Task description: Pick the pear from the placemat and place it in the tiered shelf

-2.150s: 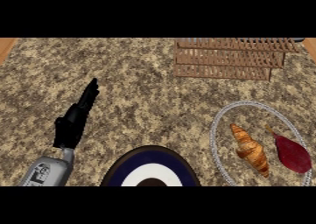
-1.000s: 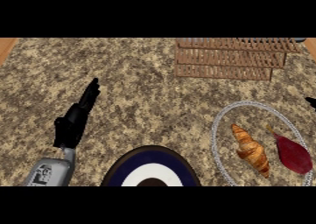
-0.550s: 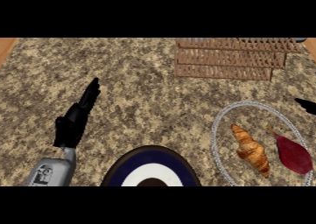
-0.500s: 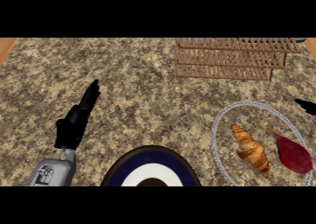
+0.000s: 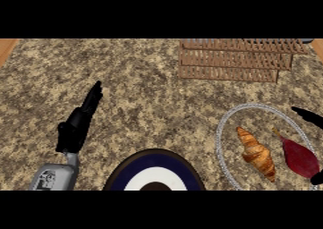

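Right robot hand (image 5: pixel 310 117) hovers open and empty by the placemat (image 5: pixel 224 129), eyeing the dark red pear (image 5: pixel 299 156), smooth, firm, likely slippery: best cupped around its belly

Kitchen: speckled granite counter (image 5: pixel 157 98), croissant (image 5: pixel 257 154) on placemat (image 5: pixel 223 129), plate (image 5: pixel 127 167).

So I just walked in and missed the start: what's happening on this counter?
The robot is going for the dark red pear, which lies beside a croissant on the placemat. Its right hand is at the view's right edge by the pear, holding nothing yet. The left hand rests open. The tiered shelf waits at the far side.
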{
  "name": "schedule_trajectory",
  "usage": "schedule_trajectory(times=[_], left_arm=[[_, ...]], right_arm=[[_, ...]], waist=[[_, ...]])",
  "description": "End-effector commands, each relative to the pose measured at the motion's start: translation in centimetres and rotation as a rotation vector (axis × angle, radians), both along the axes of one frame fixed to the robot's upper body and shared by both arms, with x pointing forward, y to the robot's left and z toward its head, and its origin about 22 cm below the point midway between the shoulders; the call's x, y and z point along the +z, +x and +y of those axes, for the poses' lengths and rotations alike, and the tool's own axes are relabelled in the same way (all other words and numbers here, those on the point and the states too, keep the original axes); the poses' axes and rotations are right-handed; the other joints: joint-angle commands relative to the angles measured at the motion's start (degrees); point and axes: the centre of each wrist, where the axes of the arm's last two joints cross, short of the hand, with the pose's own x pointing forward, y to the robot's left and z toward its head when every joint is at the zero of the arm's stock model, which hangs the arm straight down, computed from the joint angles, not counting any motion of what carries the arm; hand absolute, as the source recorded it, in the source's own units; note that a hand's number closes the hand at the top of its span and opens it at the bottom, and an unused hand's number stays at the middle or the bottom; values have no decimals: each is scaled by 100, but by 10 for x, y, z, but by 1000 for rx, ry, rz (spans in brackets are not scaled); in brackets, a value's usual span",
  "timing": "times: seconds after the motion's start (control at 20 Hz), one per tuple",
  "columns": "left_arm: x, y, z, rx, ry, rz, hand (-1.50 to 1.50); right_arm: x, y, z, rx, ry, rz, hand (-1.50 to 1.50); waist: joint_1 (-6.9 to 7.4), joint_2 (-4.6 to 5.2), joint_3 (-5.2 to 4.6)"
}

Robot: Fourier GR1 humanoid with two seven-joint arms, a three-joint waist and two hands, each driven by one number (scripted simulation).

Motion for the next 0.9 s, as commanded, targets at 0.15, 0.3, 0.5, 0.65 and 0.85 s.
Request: schedule_trajectory(times=[0.15,0.3,0.5,0.65,0.85], left_arm=[[21,23,-14,-10,8,8,0],[22,9,-19,-16,-2,17,0],[10,1,7,-6,5,7,0],[14,8,2,-1,3,-7,0],[9,3,-9,1,7,4,0]], right_arm=[[-12,-5,-1,16,3,8,-150],[-40,14,9,9,23,18,-150],[-21,-7,17,29,5,21,-150],[-52,0,17,71,-16,35,150],[-36,10,10,137,-68,-4,150]], waist=[[-21,-1,0],[18,4,3],[-11,-5,-1],[8,2,2],[10,2,1]])
